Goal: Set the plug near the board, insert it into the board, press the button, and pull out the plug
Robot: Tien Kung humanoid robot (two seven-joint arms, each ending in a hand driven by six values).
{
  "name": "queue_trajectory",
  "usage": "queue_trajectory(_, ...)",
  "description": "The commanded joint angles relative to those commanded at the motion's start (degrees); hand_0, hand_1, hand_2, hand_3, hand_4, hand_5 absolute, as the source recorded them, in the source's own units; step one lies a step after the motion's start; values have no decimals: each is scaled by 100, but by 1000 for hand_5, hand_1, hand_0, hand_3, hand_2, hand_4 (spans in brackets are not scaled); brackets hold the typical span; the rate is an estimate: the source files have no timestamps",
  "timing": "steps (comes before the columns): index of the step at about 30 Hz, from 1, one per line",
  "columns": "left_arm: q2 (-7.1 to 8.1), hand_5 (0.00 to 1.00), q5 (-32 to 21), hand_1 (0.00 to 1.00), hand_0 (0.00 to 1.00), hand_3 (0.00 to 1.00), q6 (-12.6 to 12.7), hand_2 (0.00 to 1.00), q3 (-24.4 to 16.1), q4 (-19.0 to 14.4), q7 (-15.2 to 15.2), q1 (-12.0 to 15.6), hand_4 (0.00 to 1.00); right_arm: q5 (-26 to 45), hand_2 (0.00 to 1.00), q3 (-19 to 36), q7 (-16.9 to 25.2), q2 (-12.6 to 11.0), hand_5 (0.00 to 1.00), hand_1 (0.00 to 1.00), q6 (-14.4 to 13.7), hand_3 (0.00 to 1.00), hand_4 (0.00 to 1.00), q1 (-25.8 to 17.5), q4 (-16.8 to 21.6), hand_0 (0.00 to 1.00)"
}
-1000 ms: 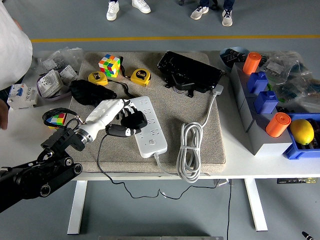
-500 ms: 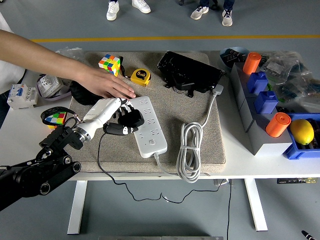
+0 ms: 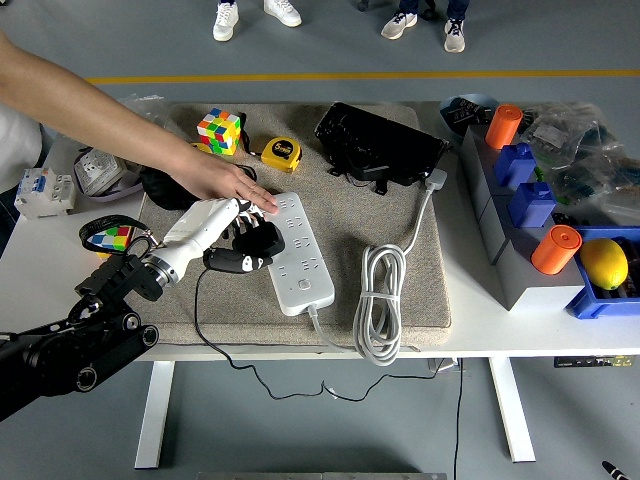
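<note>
A white power strip, the board (image 3: 300, 255), lies on a beige mat (image 3: 340, 205). A black plug (image 3: 262, 242) with a black cord sits at the board's left edge. My left hand (image 3: 222, 237), white with black fingers, is closed around the plug. I cannot tell whether the plug's pins are in the sockets. A person's bare arm reaches in from the upper left, and the person's hand (image 3: 232, 180) touches the far end of the board with its fingertips. My right arm is out of view.
A coiled white cable (image 3: 378, 300) lies right of the board. At the mat's back are a Rubik's cube (image 3: 221, 130), a yellow tape measure (image 3: 281, 153) and a black device (image 3: 378, 143). Grey boxes with orange and blue parts (image 3: 530, 200) stand at right.
The person's arm came in from the upper left, and the hand moved right and down onto the board's far end. My left hand shifted slightly with the plug.
</note>
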Motion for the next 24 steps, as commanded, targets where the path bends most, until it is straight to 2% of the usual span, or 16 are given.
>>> queue_trajectory(14, 48, 40, 26, 377, 273, 530, -108, 372, 13, -18, -31, -5, 782, 3, 656, 0, 12, 5, 472, 637, 1, 556, 998, -10, -2, 607)
queue_trajectory(24, 56, 39, 78, 379, 269, 531, -97, 373, 48, 28, -3, -29, 784, -14, 656, 35, 16, 6, 472, 637, -1, 556, 998, -6, 14, 606)
